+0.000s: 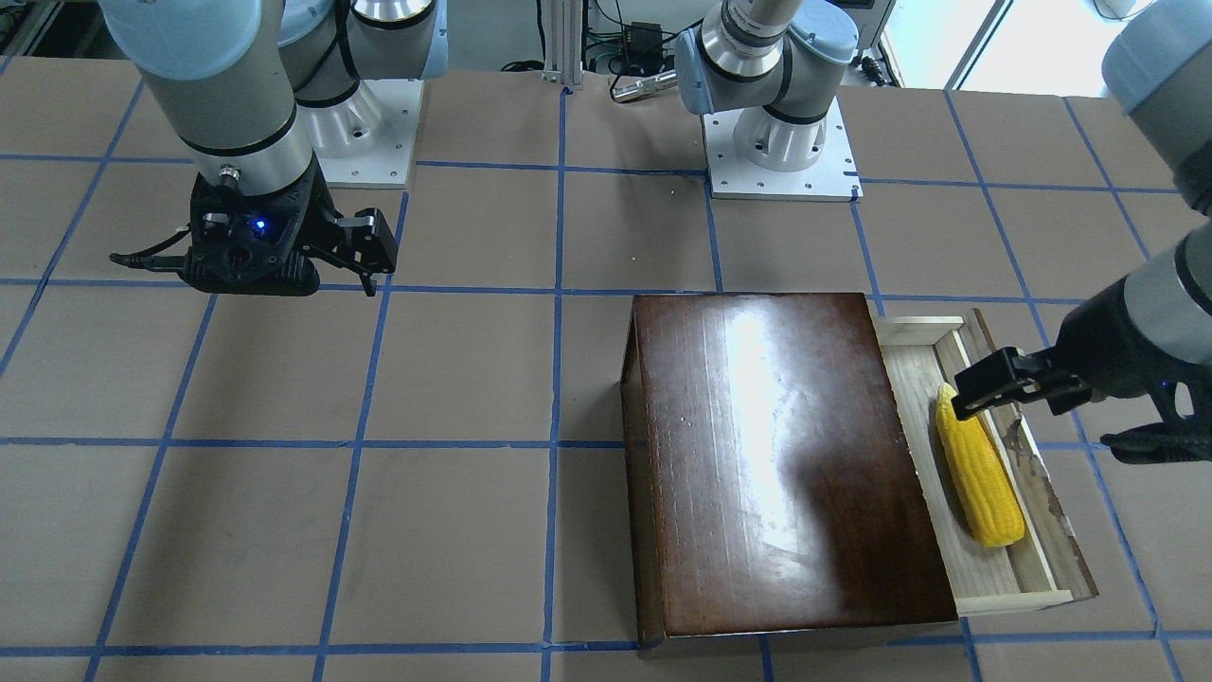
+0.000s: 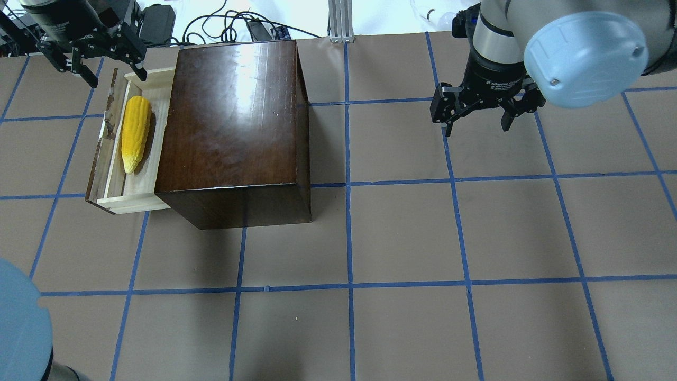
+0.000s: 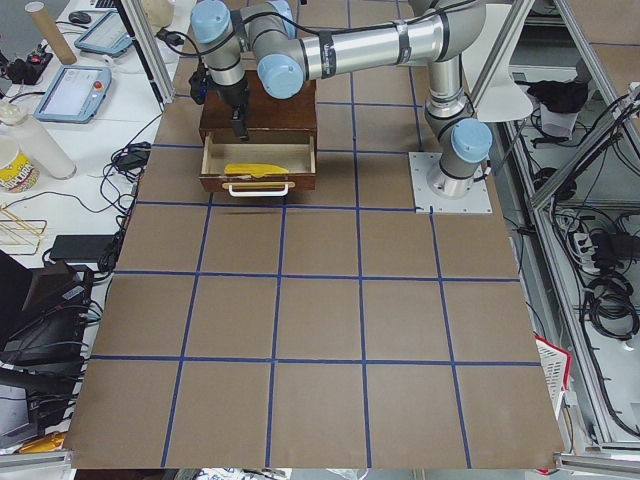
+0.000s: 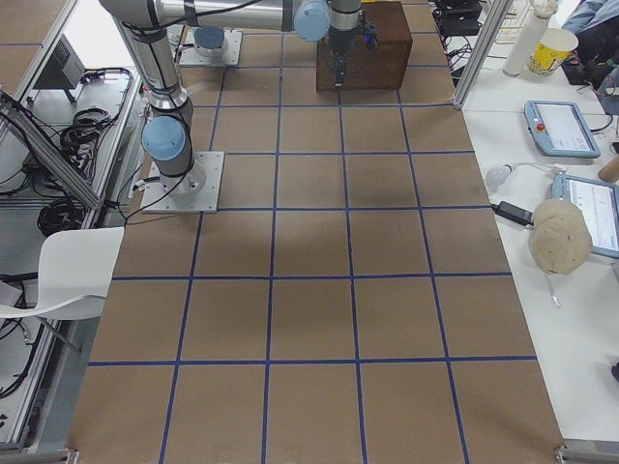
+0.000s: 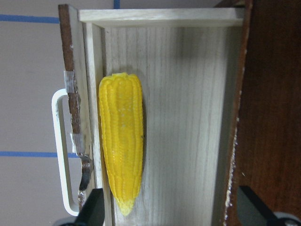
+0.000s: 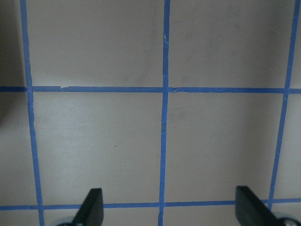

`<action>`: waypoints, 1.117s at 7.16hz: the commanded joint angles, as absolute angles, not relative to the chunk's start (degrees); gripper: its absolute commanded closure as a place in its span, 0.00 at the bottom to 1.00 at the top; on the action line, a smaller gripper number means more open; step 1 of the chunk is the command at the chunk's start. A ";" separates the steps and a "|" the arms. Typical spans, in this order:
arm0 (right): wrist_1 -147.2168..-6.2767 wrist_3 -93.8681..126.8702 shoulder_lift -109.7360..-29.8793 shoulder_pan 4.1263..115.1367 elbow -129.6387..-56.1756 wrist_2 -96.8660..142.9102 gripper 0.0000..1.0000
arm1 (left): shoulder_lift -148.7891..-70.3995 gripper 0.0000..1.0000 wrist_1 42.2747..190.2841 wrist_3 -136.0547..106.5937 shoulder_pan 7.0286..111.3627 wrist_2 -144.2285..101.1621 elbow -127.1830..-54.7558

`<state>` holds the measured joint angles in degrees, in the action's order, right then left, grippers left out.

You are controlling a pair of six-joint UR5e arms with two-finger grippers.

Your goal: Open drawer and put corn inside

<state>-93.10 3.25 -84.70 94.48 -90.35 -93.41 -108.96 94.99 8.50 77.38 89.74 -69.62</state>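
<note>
The drawer [image 2: 132, 202] stands pulled out from the dark brown box [image 2: 232, 116]. The yellow corn [image 2: 135, 132] lies flat on the drawer's pale floor, along its front panel. In the left wrist view the corn [image 5: 121, 141] lies beside the front panel and its white handle [image 5: 59, 150]. My left gripper [image 2: 108, 66] is open and empty, above the drawer's far end, clear of the corn. My right gripper [image 2: 476, 124] is open and empty, above bare table far to the right. The front-facing view shows the corn [image 1: 980, 478] below the left gripper [image 1: 994, 384].
The brown table surface [image 2: 402, 233] is marked with a grid of blue tape. The arm bases [image 1: 781, 142] are bolted at the robot's side. Cables and monitors lie beyond the table's far edge [image 2: 238, 26].
</note>
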 commanded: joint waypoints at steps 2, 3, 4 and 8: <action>-93.08 3.25 -84.73 94.48 -90.35 -93.16 0.00 | -105.65 0.00 95.45 3.27 87.33 91.40 -71.01; -93.16 3.25 -84.64 94.48 -90.35 -93.25 0.00 | -104.51 0.00 95.45 0.64 89.36 90.88 -72.67; -93.16 3.25 -84.64 94.48 -90.35 -93.25 0.00 | -103.20 0.00 95.19 -0.86 89.99 90.79 -75.64; -93.08 3.25 -84.64 94.48 -90.35 -93.34 0.00 | -95.29 0.00 94.23 -3.08 90.26 90.35 -84.97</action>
